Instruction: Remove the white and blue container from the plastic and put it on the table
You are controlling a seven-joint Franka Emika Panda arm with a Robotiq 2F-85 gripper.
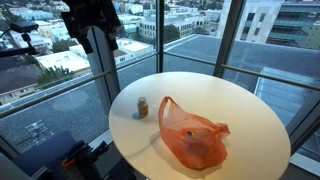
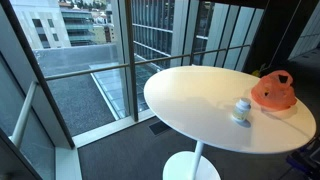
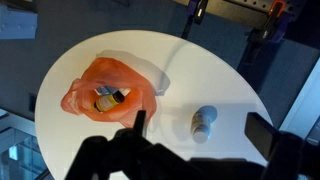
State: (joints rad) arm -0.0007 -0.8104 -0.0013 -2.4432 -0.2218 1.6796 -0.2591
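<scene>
White-blue container [image 2: 242, 108] upright on counter [image 2: 190, 95], outside orange bag [image 3: 105, 90], not touching it. Hand [image 3: 198, 125] spread, empty, high above. Task looks done.

Dim daylight via windows, soft shadows, low-res, slight blur

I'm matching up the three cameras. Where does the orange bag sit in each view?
In an exterior view: the bag lies low, just right of centre.
In an exterior view: the bag is at the far right, mid-height.
Wrist view: the bag is left of centre.
Shared landmark: the small bottle standing apart from the bag on the round table.
</scene>
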